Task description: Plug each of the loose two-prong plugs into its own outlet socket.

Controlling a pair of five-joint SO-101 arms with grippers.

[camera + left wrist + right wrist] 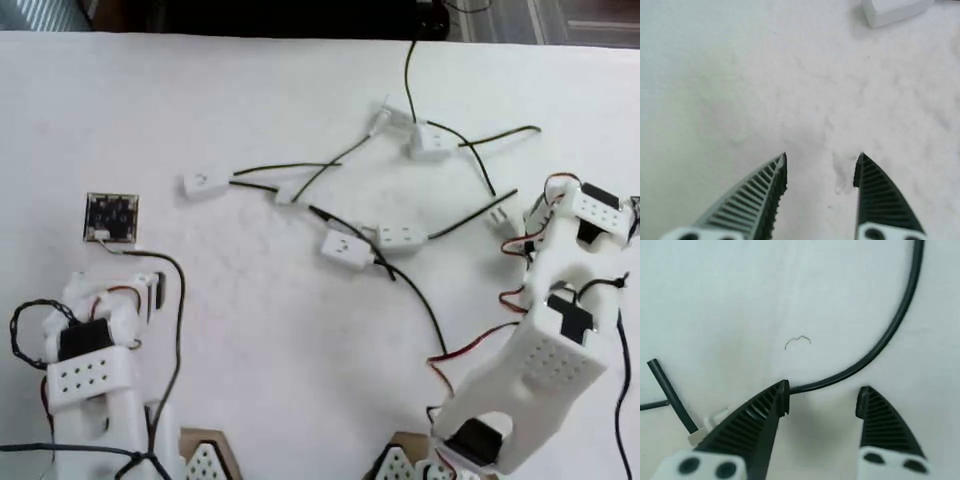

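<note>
Hovering above bare white table [250, 350], your left gripper [821, 157] is spread wide. Your right gripper [822, 390], fingers likewise apart, hangs over a thin black cord [883, 337], a small white two-prong plug [704, 432] just beside one finger. White rectangular outlet sockets [401, 236] lie mid-table.

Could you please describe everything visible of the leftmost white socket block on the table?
The socket block is a small white, plastic-looking rectangle lying flat on the white table, with faint dark slots on its top face. A black cable leaves the end facing the table's middle, toward the tangle of wires. Nothing else touches it.
</note>
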